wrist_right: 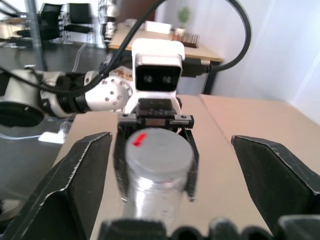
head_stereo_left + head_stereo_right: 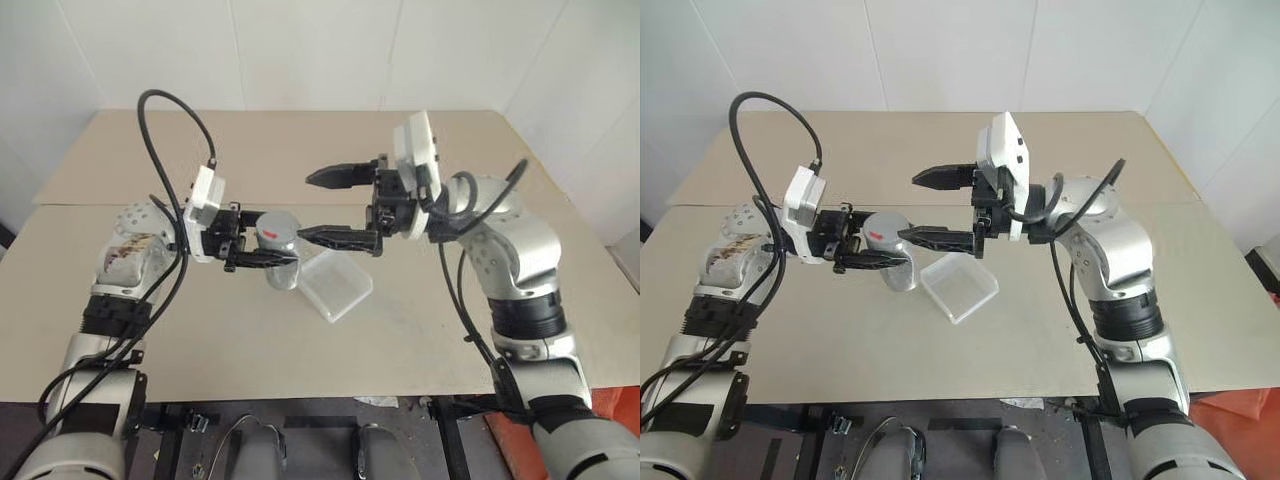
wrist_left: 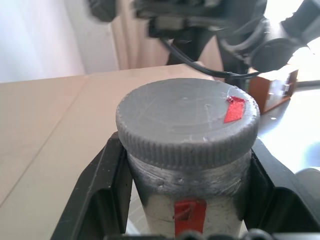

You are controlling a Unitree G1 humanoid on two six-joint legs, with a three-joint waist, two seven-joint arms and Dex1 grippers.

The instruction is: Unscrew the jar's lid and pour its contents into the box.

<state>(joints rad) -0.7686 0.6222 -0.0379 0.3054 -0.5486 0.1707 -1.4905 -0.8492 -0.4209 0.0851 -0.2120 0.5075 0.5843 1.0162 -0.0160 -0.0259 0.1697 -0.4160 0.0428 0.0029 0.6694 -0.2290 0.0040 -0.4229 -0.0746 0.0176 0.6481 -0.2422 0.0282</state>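
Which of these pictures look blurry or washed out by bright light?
Left wrist view: the lid is sharp, the arm behind it blurred, with bright glare at the upper right. Right wrist view: the right gripper's fingers are soft and dark. Both eye views are evenly lit and clear.

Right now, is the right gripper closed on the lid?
No. The right gripper stands wide open, apart from the lid on the jar.

I see the jar [image 3: 187,197] clamped between my left gripper's [image 3: 185,200] two black fingers [image 3: 102,192], its grey ribbed lid [image 3: 187,122] on and bearing a red mark near the rim. The tan table [image 3: 55,130] lies beyond, the other arm above it.
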